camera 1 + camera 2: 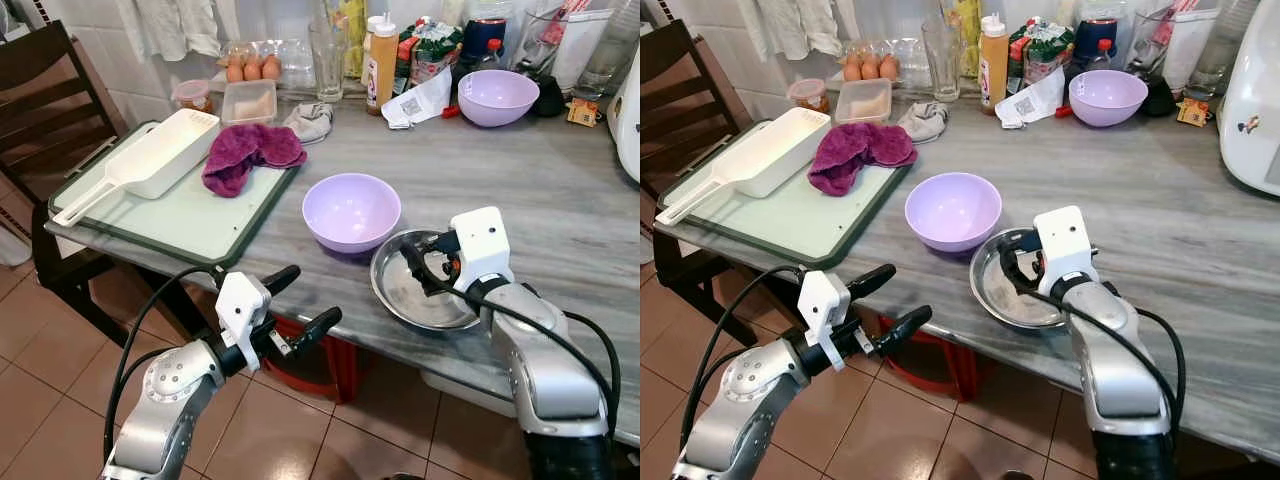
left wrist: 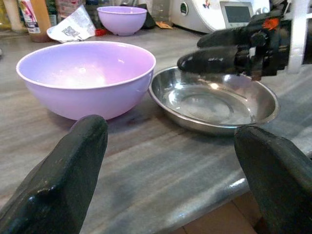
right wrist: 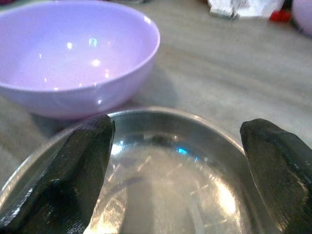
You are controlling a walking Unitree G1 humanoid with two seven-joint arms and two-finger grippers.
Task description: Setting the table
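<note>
The steel dish (image 1: 425, 285) sits near the front edge of the grey counter (image 1: 560, 200), a little right of centre in the head views, shallow and shiny with nothing in it. The right gripper (image 1: 425, 262) hangs over its bowl with the two black fingers (image 3: 73, 175) spread apart, one toward each side of the rim; whether the tips touch the metal cannot be told. Just beside the dish, toward the upper left, stands a lilac bowl (image 1: 351, 210), its wall very close to the dish rim.

The left gripper (image 1: 300, 300) is held out off the counter's front edge, lower centre-left of the frame, above the brown floor tiles (image 1: 60, 390); its fingers are also apart and hold nothing, and it points at the bowl and dish.

In the left part of the frame a pale green tray (image 1: 190, 225) with a dark rim lies on the counter corner. On it rest a long white container with a handle (image 1: 150, 160) and a crumpled magenta cloth (image 1: 248, 152). Along the back wall stand a second lilac bowl (image 1: 497, 97), a yellow sauce bottle (image 1: 380, 65), a clear glass (image 1: 328, 60), a carton of eggs (image 1: 252, 68) and a clear lidded box (image 1: 249, 102). A dark wooden chair (image 1: 45, 100) stands in the upper left. Part of a white appliance (image 1: 1255, 110) shows at the right edge.
</note>
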